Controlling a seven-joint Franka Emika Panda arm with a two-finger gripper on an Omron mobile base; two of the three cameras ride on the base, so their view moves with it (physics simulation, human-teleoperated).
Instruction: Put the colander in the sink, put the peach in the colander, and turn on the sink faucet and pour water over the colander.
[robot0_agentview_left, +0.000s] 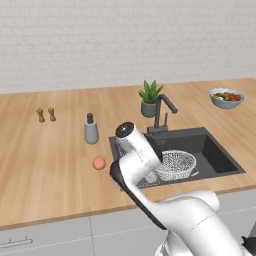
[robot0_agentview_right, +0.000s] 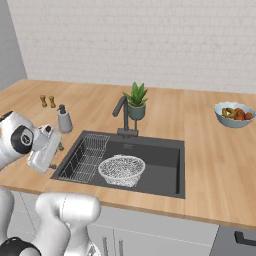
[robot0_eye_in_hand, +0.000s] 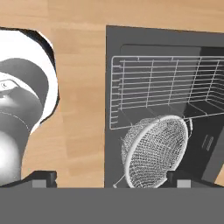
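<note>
While the colander (robot0_agentview_left: 175, 164) sits inside the sink (robot0_agentview_left: 220, 157), resting on the basin floor toward the front and just beside the wire rack (robot0_agentview_right: 86, 157), the peach (robot0_agentview_left: 99, 163) lies on the wooden worktop (robot0_agentview_left: 45, 160), outside the basin and near its left rim. In the hand view the colander (robot0_eye_in_hand: 155, 151) appears tilted against the rack (robot0_eye_in_hand: 153, 87), with the 2 dark fingertips (robot0_eye_in_hand: 43, 178) of the end effector (robot0_eye_in_hand: 111, 180) standing well apart at the bottom edge, so the end effector is open and holds nothing. In the right base view the hand hangs above the worktop edge just left of the sink (robot0_agentview_right: 165, 155). In the left base view the white forearm crosses in front of the sink's left part, hiding most of the rack and the left edge of the colander. Sink faucet (robot0_agentview_left: 162, 112) stands at the back rim of the basin, spout angled to the right in this view; no blue stream is visible beneath it. Grey soap dispenser (robot0_agentview_left: 90, 129) stands on the worktop left of the faucet, behind the peach. Potted plant (robot0_agentview_left: 149, 99) stands just behind the faucet. 2 small brown shakers (robot0_agentview_left: 45, 115) stand side by side farther left. Bowl of brown and orange food (robot0_agentview_left: 226, 97) sits at the far right of the worktop, well apart from the sink.
</note>
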